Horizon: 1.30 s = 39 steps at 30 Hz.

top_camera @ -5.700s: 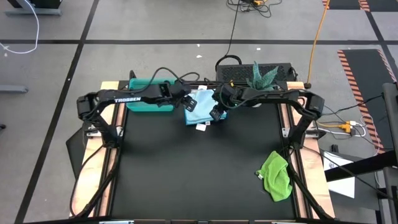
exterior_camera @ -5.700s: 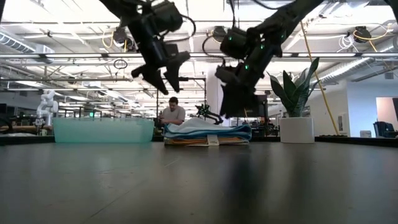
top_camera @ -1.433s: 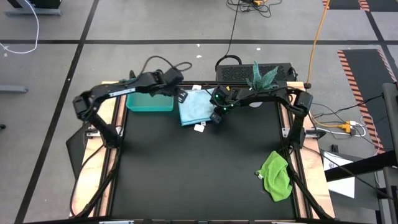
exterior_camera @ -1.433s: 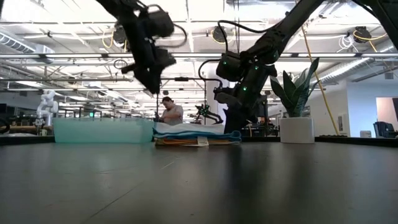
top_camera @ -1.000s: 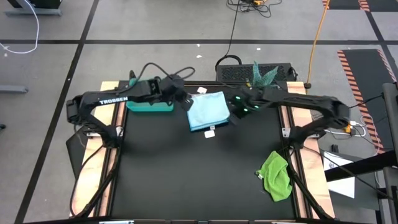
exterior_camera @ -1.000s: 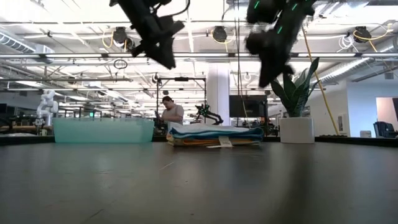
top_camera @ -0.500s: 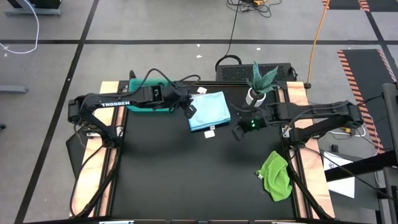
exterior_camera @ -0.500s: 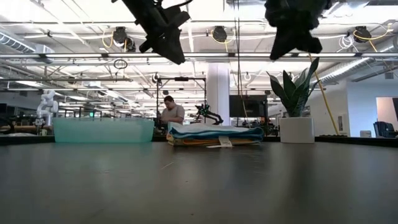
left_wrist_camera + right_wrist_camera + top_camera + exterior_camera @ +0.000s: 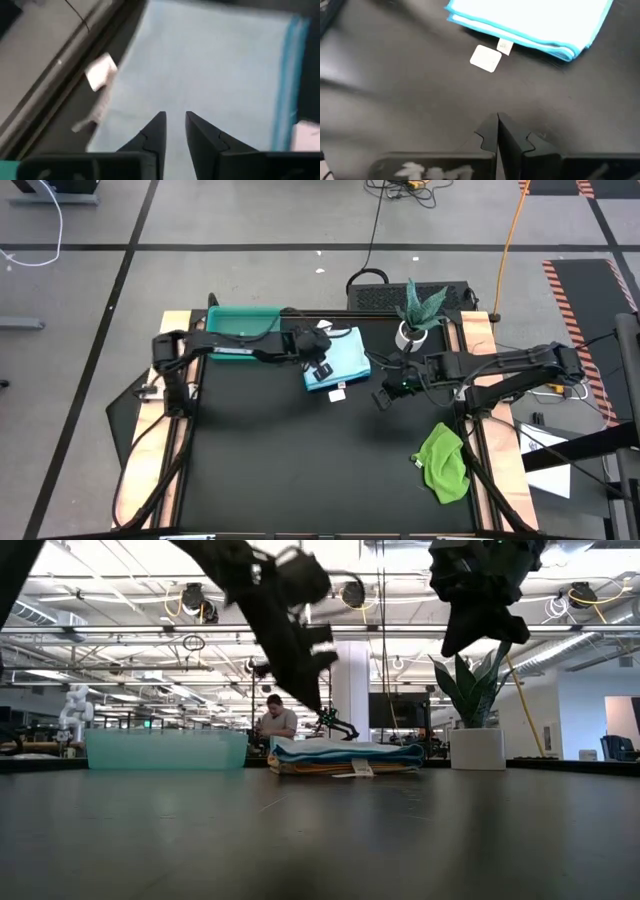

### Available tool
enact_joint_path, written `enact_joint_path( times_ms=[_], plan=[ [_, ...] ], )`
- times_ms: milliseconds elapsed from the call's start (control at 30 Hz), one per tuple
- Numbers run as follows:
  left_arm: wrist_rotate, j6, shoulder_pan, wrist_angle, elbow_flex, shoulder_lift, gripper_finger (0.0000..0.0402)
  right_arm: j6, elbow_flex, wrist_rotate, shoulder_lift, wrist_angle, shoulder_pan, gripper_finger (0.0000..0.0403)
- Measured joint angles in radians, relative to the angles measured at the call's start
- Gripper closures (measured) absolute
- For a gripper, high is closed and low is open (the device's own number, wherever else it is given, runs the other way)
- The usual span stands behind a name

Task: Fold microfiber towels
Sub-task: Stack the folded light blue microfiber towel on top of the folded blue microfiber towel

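High view: one stack of folded towels [image 9: 338, 358] lies at the far edge of the black table [image 9: 300, 470], just beside the teal tray [image 9: 243, 320], pale blue on top. The low view shows this stack [image 9: 345, 756] holding several layers — pale blue, bright blue and an orange one at the bottom; the exact count cannot be told. One green towel [image 9: 443, 463] lies crumpled and apart, well away from the stack at the table's right edge. Two small white tags [image 9: 486, 58] show on the table beside the stack's near edge.

The left gripper [image 9: 321, 370] hangs over the stack's left part; the left wrist view shows its two fingers [image 9: 151, 139] a narrow gap apart above the pale cloth [image 9: 210, 75], clamped on nothing. The right gripper [image 9: 381, 398] is over bare table to the right of the stack, between it and the green towel — its fingers [image 9: 489, 134] pressed together, empty.

One potted plant [image 9: 420, 308] stands beyond the stack's right corner.
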<state>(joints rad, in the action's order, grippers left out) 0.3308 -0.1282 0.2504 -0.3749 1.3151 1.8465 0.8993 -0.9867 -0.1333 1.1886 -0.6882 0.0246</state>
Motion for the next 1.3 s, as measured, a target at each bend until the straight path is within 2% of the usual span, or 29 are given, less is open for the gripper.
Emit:
enact_joint_path(
  times_ms=[233,533,733,867,1100,1233,1300],
  plan=[
    [-0.114,0.015,0.048,-0.015,0.0,0.101,0.0395,-0.023,0.0,-0.001,-0.018,0.018,-0.005,0.0403],
    [-0.091,0.093,0.14,0.004,0.001,0.106,0.0397,-0.032,0.0,-0.001,-0.022,0.018,-0.011,0.0403],
    [-0.12,0.079,0.186,-0.001,0.001,0.103,0.0389,-0.048,0.0,-0.001,-0.022,0.018,-0.011,0.0403],
    [-0.201,0.048,0.147,-0.016,0.0,0.046,0.0398,-0.048,0.0,-0.001,-0.022,0.016,-0.011,0.0403],
    [-0.125,0.119,0.026,-0.003,0.001,-0.022,0.0398,-0.048,0.0,-0.001,-0.022,0.014,-0.014,0.0403],
    [-0.221,0.12,-0.001,-0.01,0.002,-0.002,0.0398,-0.051,0.0,-0.001,-0.023,0.015,-0.024,0.0403],
    [-0.233,0.118,-0.009,-0.022,0.002,0.024,0.0399,-0.055,0.0,-0.001,-0.023,0.015,-0.027,0.0403]
  ],
)
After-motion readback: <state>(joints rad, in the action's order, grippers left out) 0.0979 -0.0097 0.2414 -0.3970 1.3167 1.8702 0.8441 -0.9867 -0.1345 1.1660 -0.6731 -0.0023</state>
